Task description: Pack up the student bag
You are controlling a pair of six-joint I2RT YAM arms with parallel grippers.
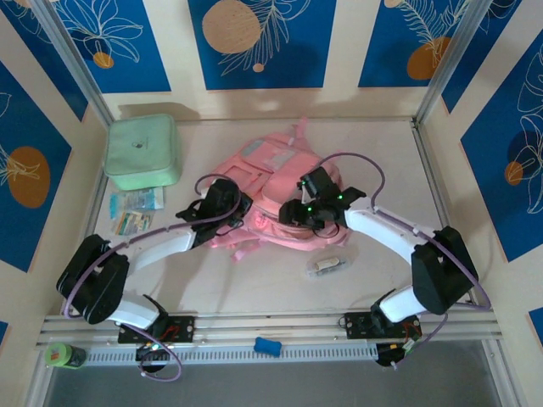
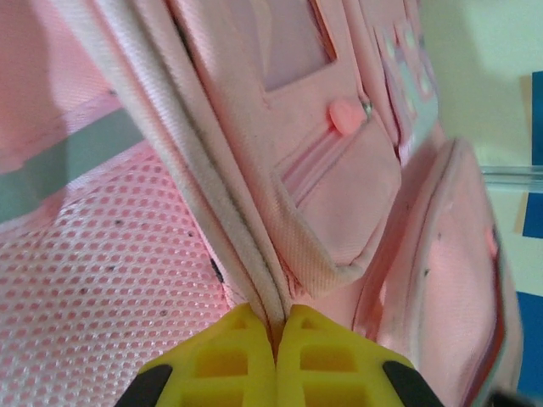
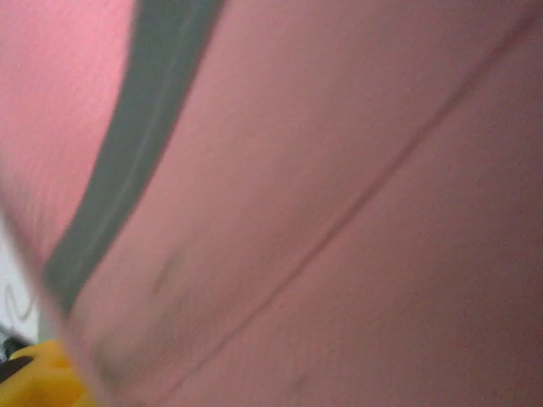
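Left arm [image 1: 161, 248] bends inward, left jaws pinching the student bag [image 1: 254, 165] edge; right arm [image 1: 382, 225] likewise, right jaws unclear.

The table [image 1: 254, 292] holds the student bag [image 1: 263, 165], mint case [image 1: 142, 151], packets [image 1: 134, 212], small pouch [image 1: 327, 265].

One pink backpack [image 1: 254, 165]; one mint case [image 1: 142, 151]; two flat packets [image 1: 136, 202]; one clear pouch [image 1: 327, 265].
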